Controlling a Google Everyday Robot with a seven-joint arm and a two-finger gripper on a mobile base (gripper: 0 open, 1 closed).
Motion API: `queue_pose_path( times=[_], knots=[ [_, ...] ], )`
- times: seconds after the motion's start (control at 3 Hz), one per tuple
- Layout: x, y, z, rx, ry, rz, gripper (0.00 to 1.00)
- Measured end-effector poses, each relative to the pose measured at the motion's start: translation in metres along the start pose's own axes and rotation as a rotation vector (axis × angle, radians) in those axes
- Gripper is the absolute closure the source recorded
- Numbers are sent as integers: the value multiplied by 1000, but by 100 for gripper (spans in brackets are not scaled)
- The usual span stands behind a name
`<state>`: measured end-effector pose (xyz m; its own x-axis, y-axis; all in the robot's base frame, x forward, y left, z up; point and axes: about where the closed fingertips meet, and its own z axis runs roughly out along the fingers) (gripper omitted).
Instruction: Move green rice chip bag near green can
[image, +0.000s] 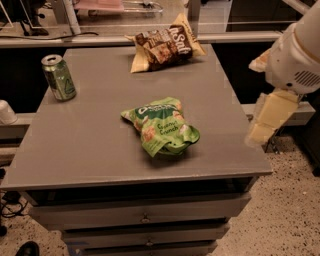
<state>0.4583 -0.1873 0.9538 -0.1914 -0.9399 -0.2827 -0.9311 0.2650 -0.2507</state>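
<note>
Gripper (264, 120) off table (90, 150) right edge. Bare top btwn green bag (161, 126) & can (59, 77), far left; brown bag (165, 47) far side.
</note>
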Motion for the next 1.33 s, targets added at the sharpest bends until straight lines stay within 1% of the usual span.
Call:
queue_pose_path(
  times=[0.33,0.67,1.0,1.33],
  knots=[
    [-28,-4,49,-36,-95,3,0],
    [-57,-15,92,-51,-188,4,0],
    [-79,-22,121,-61,-252,10,0],
    [-93,-21,141,-96,-267,47,18]
  ],
)
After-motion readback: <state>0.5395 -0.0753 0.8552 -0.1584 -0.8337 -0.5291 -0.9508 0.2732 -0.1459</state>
